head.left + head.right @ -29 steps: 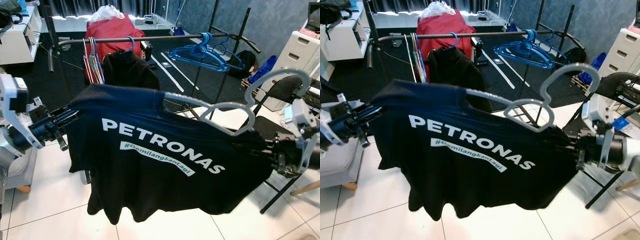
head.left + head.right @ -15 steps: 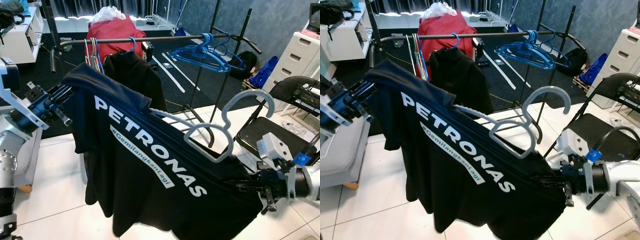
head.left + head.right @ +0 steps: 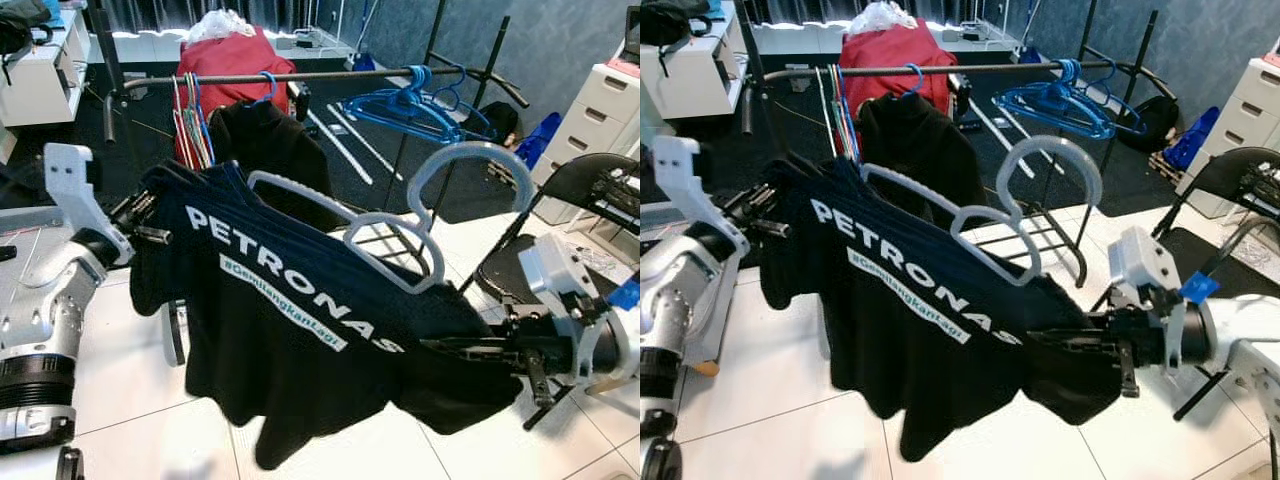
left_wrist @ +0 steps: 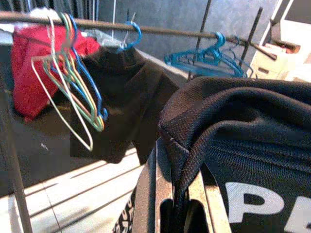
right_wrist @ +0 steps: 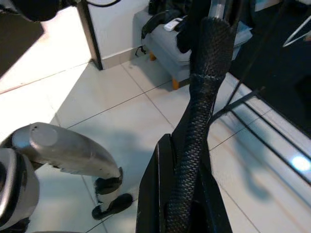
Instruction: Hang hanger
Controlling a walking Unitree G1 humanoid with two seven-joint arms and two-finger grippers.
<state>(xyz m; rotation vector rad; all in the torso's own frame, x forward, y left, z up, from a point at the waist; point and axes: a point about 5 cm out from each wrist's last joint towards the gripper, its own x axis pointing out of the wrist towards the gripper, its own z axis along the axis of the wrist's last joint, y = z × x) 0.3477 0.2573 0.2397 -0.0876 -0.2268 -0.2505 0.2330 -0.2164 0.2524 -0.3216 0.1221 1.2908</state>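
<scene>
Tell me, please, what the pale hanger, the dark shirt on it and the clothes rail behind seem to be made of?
Pale hanger: probably moulded plastic, matte grey-white, with thick rounded edges and a chunky hook. Dark shirt: soft knit fabric, likely cotton or polyester; it drapes and folds, with white printed lettering. Clothes rail: apparently metal tube, dark and slightly glossy, thin and straight.

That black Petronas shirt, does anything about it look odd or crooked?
Yes. The black shirt is stretched slantwise between the left claw and the right claw, and its grey hanger sits tilted, one arm poking out of the collar, hook not yet on the rail.
</scene>
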